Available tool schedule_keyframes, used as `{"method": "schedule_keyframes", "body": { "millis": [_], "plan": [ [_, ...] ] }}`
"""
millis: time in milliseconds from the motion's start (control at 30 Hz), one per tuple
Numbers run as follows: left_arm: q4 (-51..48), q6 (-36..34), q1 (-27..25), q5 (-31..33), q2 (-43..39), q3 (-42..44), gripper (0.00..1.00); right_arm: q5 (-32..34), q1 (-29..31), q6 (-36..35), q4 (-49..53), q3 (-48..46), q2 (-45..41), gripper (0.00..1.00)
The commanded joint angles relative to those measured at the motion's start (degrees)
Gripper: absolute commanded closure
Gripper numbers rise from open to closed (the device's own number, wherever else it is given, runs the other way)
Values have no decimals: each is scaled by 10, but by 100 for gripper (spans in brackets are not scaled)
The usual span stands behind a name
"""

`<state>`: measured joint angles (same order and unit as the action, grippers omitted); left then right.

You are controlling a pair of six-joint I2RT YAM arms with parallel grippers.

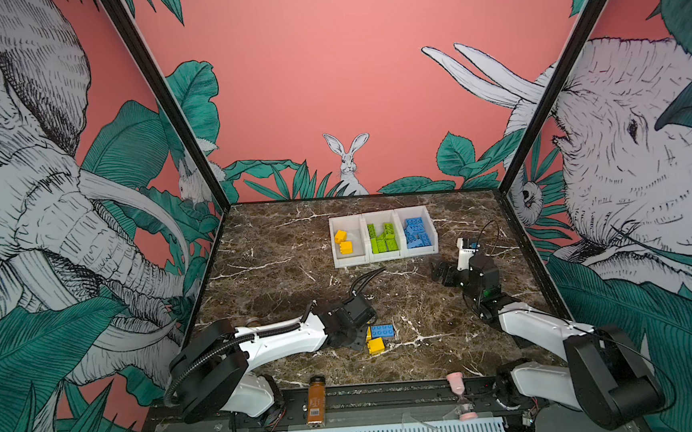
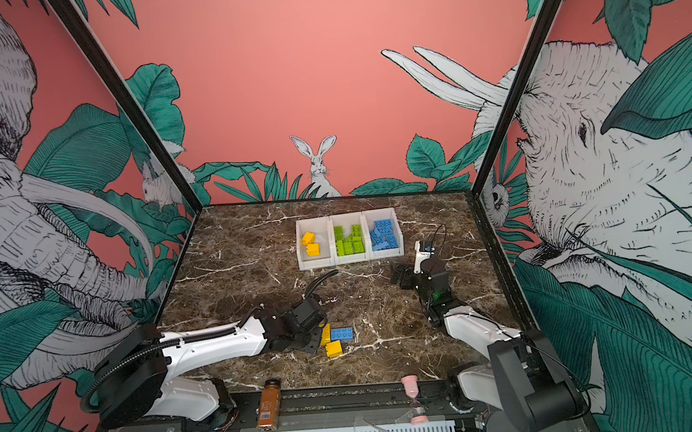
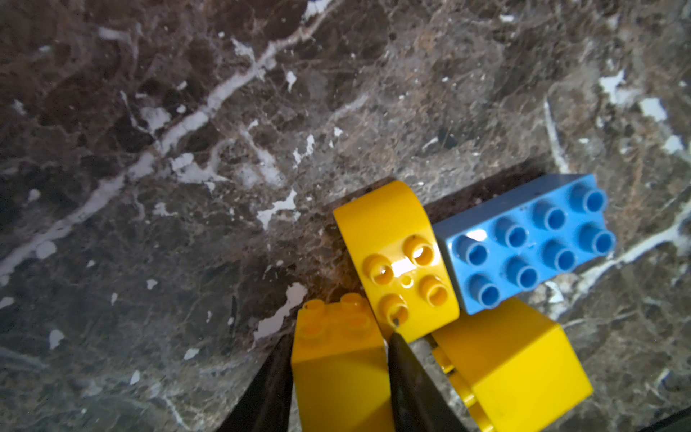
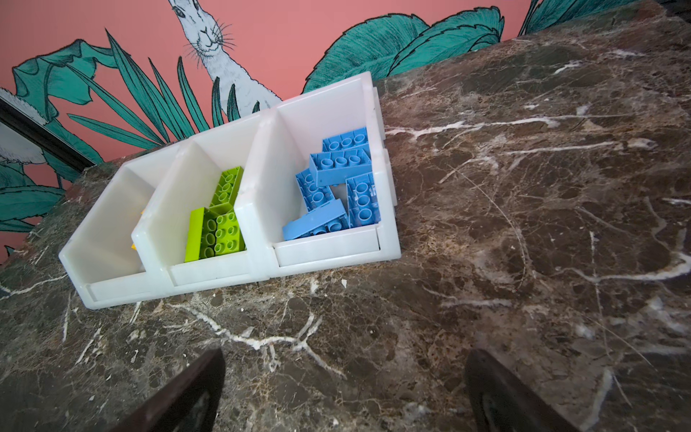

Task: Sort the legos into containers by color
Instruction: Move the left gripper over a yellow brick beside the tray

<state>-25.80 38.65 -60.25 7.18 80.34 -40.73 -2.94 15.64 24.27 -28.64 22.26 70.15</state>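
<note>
Most of the sorting looks done. The three containers (image 1: 351, 261) at the back of the surface (image 1: 281, 271) hold two yellow bricks in the left bin, a heap of green in the middle bin and a heap of blue in the right one.

Four legos are left, as far as I can see, and they are bunched together near the front. My left tool (image 3: 339, 338) is part open around a small yellow brick (image 3: 336, 377), one finger on each side. A rounded yellow brick (image 3: 392, 235) touches it right at one fingertip. A blue brick (image 3: 523, 243) lies against that one, and a third yellow brick (image 3: 516, 370) lies tipped on its side just beside them.

I judge the crowding to be the one hindrance: lifting may drag the rounded brick along.

My right tool (image 4: 344, 374) hangs wide open and empty in front of the blue bin, off the line to the yellow bin. A brown bottle (image 1: 316, 400) and a pink hourglass (image 1: 461, 396) sit on the front rail, well apart from the work.
</note>
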Motion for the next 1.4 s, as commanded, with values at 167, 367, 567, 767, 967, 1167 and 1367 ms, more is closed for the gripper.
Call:
{"method": "schedule_keyframes", "body": {
  "millis": [167, 367, 567, 767, 967, 1167, 1367],
  "plan": [
    [-48, -16, 12, 49, -40, -17, 61, -3, -1, -4, -6, 18, 2, 2],
    [-67, -140, 94, 30, -46, -95, 62, 5, 0, -14, -18, 16, 17, 2],
    [-31, -299, 161, 33, 37, -235, 58, -35, 0, -10, -12, 29, 35, 2],
    [-36, -392, 197, 44, 176, -386, 56, -28, 0, -38, -19, 29, 49, 2],
    [-95, -429, 227, 8, 182, -406, 29, -22, 0, -49, 12, 37, 33, 2],
    [-97, -382, 226, -38, 117, -315, 22, -32, 0, -36, 10, 39, 38, 2],
    [-85, -405, 224, -25, 99, -248, 18, -56, 1, -25, 13, 48, 57, 2]
  ]
}}
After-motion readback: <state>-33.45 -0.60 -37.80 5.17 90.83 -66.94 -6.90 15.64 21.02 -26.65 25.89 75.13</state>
